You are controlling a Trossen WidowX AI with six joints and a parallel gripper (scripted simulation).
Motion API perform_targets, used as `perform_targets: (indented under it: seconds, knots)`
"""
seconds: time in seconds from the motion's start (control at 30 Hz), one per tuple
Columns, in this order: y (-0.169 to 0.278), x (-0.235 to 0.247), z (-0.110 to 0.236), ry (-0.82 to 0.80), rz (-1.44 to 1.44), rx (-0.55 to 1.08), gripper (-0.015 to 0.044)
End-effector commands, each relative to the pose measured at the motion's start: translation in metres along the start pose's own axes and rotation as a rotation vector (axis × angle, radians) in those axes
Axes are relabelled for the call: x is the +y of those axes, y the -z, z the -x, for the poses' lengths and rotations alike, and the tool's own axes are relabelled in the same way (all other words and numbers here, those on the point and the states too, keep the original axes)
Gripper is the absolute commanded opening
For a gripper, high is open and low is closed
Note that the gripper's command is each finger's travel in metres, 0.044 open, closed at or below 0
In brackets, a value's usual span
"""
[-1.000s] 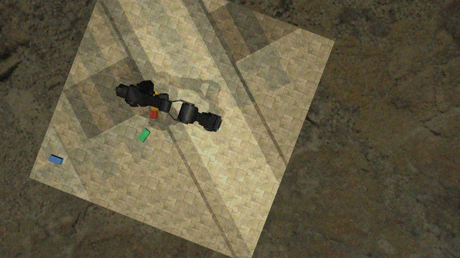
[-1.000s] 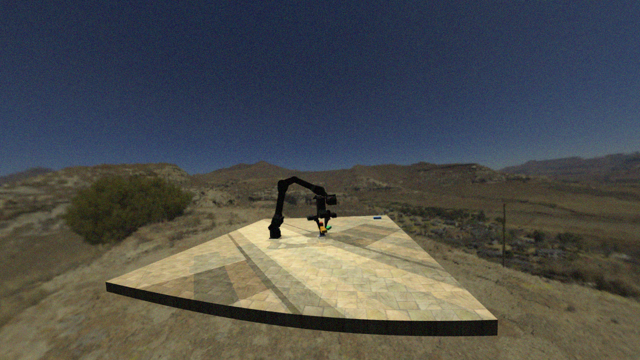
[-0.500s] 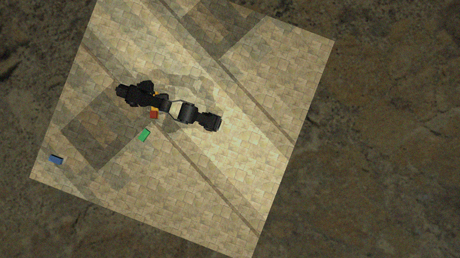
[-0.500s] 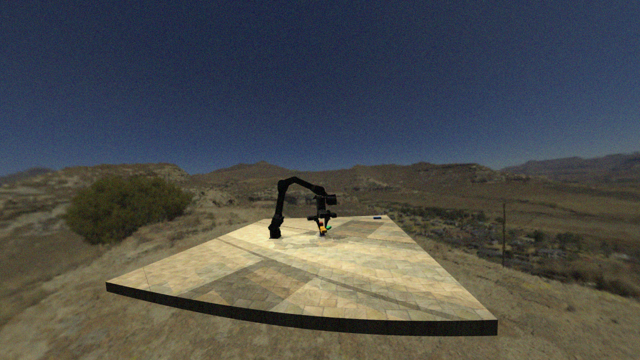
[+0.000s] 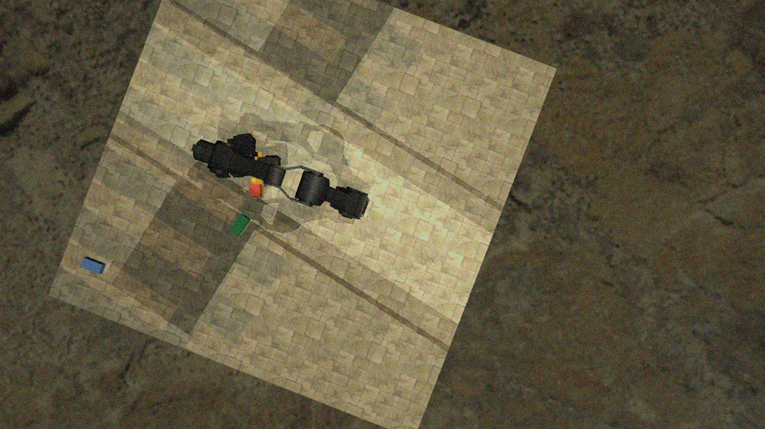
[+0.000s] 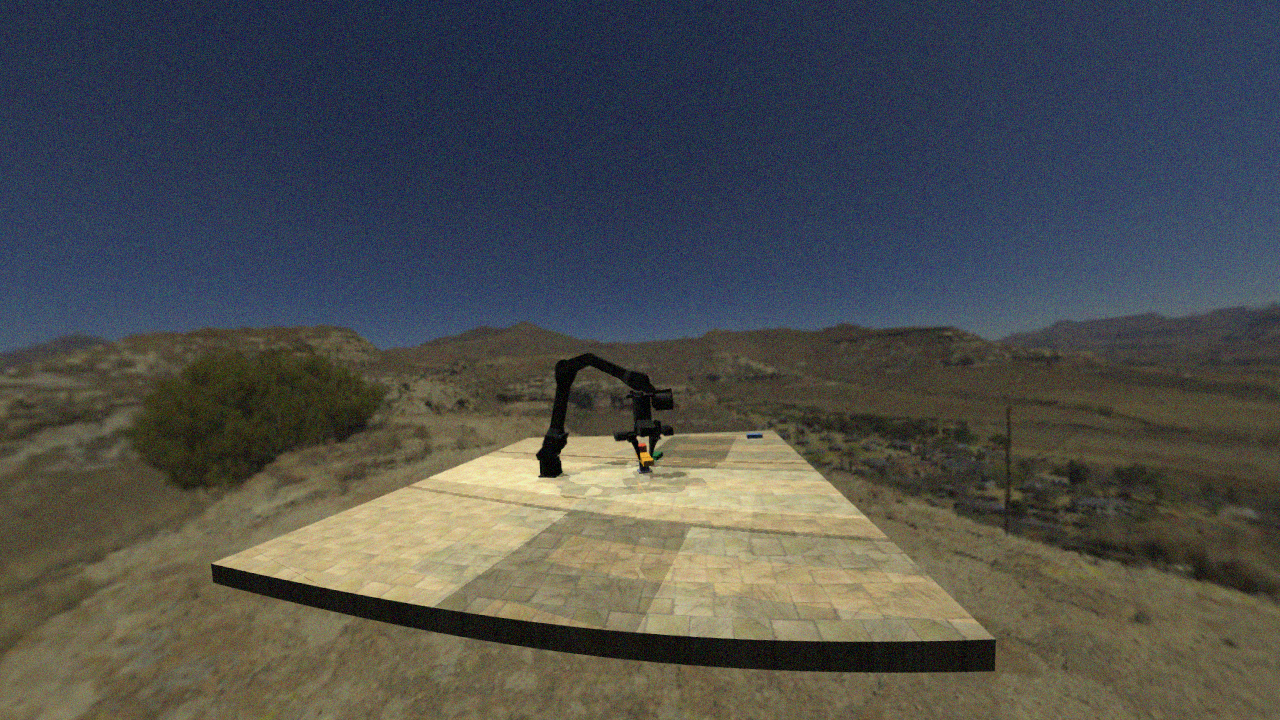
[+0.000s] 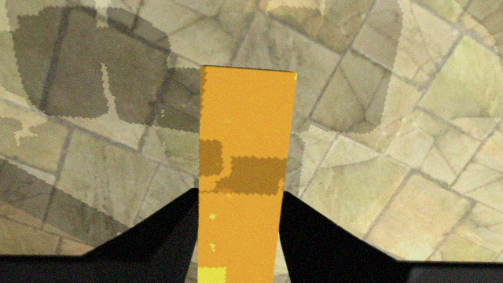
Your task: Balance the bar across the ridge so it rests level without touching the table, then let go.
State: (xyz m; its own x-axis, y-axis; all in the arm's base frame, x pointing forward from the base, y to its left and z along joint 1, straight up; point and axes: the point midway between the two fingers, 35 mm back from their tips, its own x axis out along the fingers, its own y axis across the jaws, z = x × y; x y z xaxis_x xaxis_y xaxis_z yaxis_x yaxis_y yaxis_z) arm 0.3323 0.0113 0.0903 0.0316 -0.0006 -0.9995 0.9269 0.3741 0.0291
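Outdoor desert site: stone-tiled platform point(image 6: 554, 573) sat on dry scrubland, bush point(image 6: 241, 411), bare hills point(image 6: 501, 340) and dark blue sky point(image 6: 626, 134) behind.

We see a stone-tiled worktop point(image 5: 428, 135), a green block point(image 5: 239, 223) lying on it, a blue block point(image 5: 92, 264) near its corner, the arm's base point(image 5: 350, 202) standing on it

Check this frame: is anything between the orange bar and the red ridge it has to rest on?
Nothing visible is. The hand is shut on the orange bar, and the red ridge sits right beside it.
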Motion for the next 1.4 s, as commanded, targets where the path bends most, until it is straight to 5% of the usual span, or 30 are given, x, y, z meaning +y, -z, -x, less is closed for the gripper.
perform_targets:
  seconds: [0.0, 1.37]
  knots:
    - [0.0, 0.0, -0.0001, 0.0, 0.0, 0.0, 0.0167]
    - [0.0, 0.0, -0.0001, 0.0, 0.0, 0.0, 0.0185]
